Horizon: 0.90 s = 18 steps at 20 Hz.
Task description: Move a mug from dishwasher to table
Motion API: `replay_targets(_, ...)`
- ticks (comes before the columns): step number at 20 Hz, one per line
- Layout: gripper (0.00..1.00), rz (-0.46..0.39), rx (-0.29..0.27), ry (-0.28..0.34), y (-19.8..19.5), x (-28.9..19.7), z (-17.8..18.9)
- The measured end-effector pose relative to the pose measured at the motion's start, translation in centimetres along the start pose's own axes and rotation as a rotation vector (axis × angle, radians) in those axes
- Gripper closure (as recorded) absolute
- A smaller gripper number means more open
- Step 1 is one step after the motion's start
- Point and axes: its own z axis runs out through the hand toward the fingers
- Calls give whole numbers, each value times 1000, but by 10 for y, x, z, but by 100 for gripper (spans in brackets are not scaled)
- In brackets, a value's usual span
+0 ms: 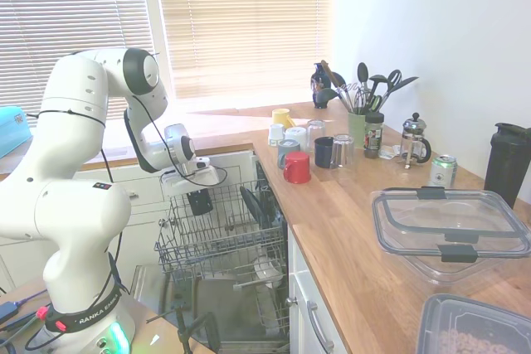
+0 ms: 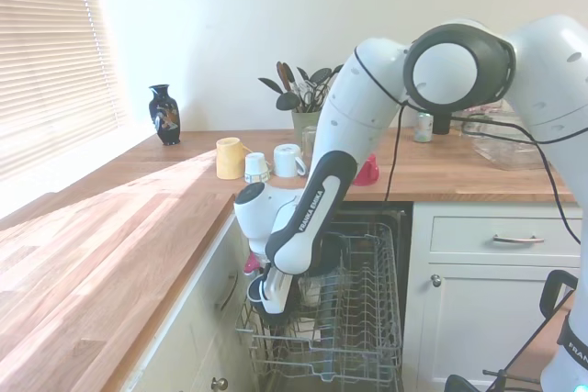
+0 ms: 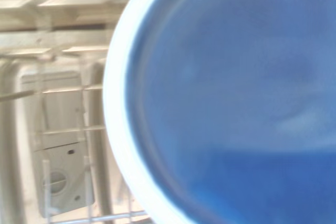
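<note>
Red mug, vase, French press

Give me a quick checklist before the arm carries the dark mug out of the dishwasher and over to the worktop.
1. Mug at the pincer: ok. The mug sits right under the pincer, and its blue inside fills the wrist view.
2. Firm hold: cannot tell.
3. Mug clear of the rack wires: cannot tell. It is about level with the rack top of the dishwasher.
4. Door down and rack pulled out: ok.
5. Landing spot: ok. The table shows bare wood between the red mug and the clear lidded container.
</note>
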Motion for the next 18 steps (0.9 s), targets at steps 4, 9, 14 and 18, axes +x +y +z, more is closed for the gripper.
replay_targets(4,100,41,20,5,25,6,-2)
replay_targets(9,100,73,39,17,36,4,-15)
replay_targets(14,100,125,74,20,47,0,-19)
replay_targets(18,100,202,122,52,58,2,-39)
